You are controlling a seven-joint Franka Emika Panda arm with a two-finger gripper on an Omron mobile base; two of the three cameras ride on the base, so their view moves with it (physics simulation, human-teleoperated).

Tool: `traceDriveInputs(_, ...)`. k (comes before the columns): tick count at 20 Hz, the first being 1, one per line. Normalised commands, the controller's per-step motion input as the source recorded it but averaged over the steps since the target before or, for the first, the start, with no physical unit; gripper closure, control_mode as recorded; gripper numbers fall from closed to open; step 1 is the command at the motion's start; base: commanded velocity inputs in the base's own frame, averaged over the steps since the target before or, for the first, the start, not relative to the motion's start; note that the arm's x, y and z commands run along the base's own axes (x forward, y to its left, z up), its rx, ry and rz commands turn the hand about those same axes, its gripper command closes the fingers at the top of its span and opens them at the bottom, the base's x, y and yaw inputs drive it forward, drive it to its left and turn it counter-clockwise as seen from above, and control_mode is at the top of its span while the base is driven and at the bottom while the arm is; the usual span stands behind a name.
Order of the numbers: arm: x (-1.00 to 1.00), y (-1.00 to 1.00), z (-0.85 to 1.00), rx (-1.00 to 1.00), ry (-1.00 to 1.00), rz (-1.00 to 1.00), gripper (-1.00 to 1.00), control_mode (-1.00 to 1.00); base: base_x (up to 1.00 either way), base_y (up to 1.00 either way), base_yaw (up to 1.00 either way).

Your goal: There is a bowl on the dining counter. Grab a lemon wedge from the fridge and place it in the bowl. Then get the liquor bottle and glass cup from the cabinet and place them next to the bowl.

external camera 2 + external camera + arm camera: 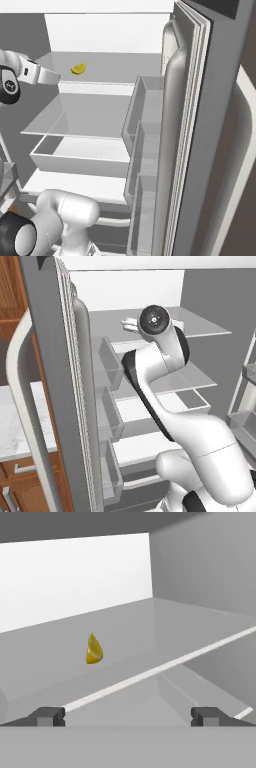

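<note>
The pincer [127,716] stands wide with nothing between its tips, facing the lemon wedge [93,650] on the fridge [210,125] shelf [115,67].

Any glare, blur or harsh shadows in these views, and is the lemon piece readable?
Hand view: flat, even rendered light, bright white back wall, no glare; the small yellow lemon wedge is sharp, beyond the open hand. Right base view: the wedge is tiny but clear on the top grey fridge shelf. Left base view: soft shading, no blur.
</note>
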Motion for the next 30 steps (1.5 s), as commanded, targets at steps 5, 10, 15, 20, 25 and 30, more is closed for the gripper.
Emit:
traceDriveInputs(5, 0.50, 0.06, 0.00, 0.00, 0.00, -0.01, -1.00, -1.00, 0.00, 0.00, 0.00)
traceDriveInputs(10, 0.52, 0.03, -0.01, 0.00, 0.00, 0.00, -1.00, -1.00, 0.00, 0.00, 0.00)
traceDriveInputs(15, 0.38, 0.00, -0.10, 0.00, 0.04, 0.00, -1.00, -1.00, 0.00, 0.00, 0.00)
traceDriveInputs(20, 0.27, 0.00, -0.28, 0.00, 0.07, 0.00, -1.00, -1.00, 0.00, 0.00, 0.00)
traceDriveInputs(25, 0.23, 0.00, -0.32, 0.00, 0.06, 0.00, -1.00, -1.00, 0.00, 0.00, 0.00)
traceDriveInputs(30, 0.24, 0.00, -0.15, 0.00, 0.03, 0.00, -1.00, -1.00, 0.00, 0.00, 0.00)
